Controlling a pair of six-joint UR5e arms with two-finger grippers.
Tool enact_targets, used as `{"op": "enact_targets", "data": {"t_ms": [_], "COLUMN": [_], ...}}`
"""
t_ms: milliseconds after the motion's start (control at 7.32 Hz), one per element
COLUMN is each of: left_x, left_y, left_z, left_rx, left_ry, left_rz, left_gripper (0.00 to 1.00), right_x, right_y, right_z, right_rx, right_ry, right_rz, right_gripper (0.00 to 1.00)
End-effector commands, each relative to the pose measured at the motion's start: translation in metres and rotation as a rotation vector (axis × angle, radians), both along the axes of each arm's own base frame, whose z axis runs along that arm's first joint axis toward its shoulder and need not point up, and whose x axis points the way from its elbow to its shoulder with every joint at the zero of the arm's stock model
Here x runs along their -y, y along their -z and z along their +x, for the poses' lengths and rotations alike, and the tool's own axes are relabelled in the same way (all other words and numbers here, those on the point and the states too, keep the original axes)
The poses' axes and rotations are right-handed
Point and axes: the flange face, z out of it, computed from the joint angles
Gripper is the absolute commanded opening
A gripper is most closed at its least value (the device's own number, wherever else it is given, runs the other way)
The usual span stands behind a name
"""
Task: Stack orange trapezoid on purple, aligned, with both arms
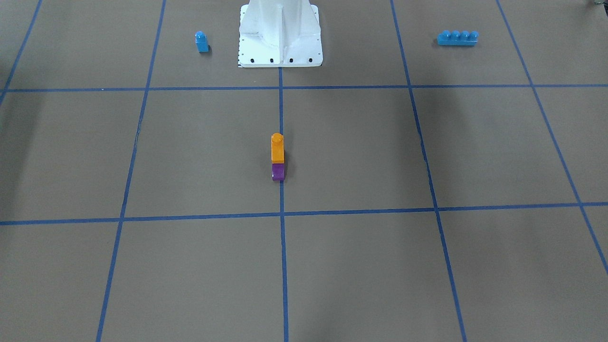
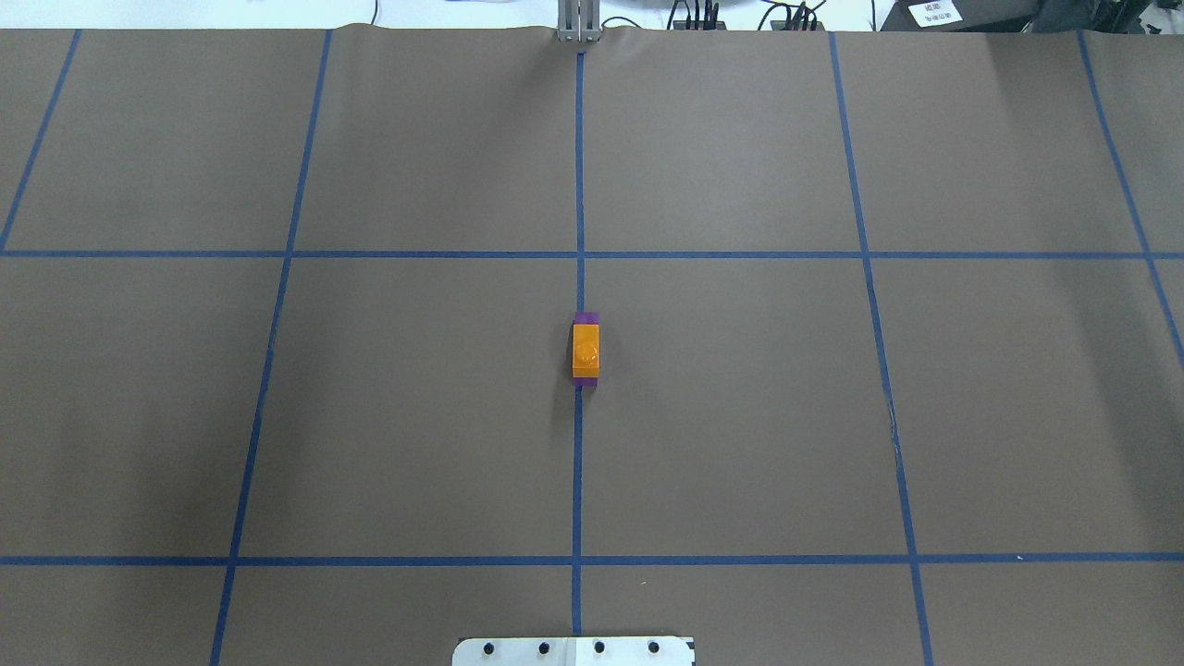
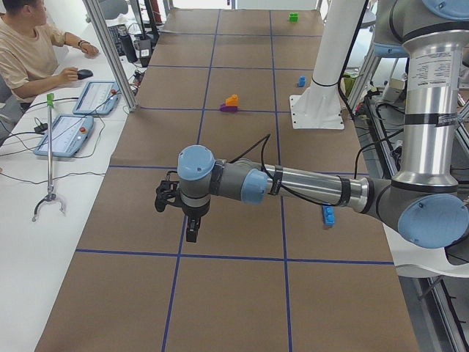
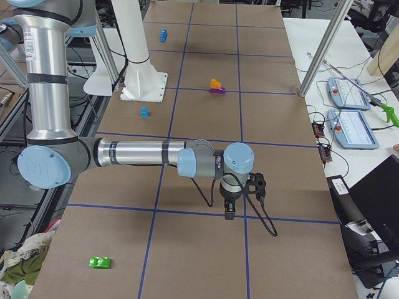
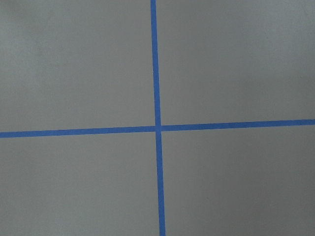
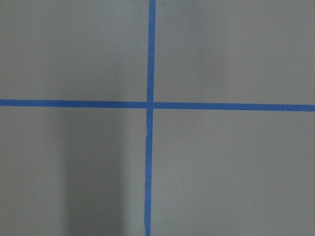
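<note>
The orange trapezoid (image 1: 277, 149) sits on top of the purple brick (image 1: 278, 172) at the table's centre, on the middle tape line. From overhead the orange trapezoid (image 2: 585, 350) covers the purple brick (image 2: 585, 317) almost fully. No gripper is near the stack. The left gripper (image 3: 192, 233) shows only in the exterior left view, far from the stack and pointing down over a tape crossing. The right gripper (image 4: 227, 212) shows only in the exterior right view, in the same pose. I cannot tell whether either is open or shut. Both wrist views show only bare table and tape.
A small blue single-stud brick (image 1: 202, 42) and a long blue four-stud brick (image 1: 457, 38) lie either side of the white base pedestal (image 1: 280, 35). A green brick (image 4: 100, 262) lies at the table's right end. An operator (image 3: 29, 44) sits beside the table.
</note>
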Motion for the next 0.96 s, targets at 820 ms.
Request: {"op": "enact_targets", "data": {"t_ms": [820], "left_x": [0.007], "left_y": [0.010], "left_z": [0.000], "left_rx": [0.001], "left_ry": [0.000], "left_rz": [0.031], "left_gripper": [1.00], "right_x": [-0.005], "right_y": [-0.011], "right_z": [0.000], "right_rx": [0.000], "right_ry": [-0.003], "right_rz": [-0.024], "right_gripper": [1.00]}}
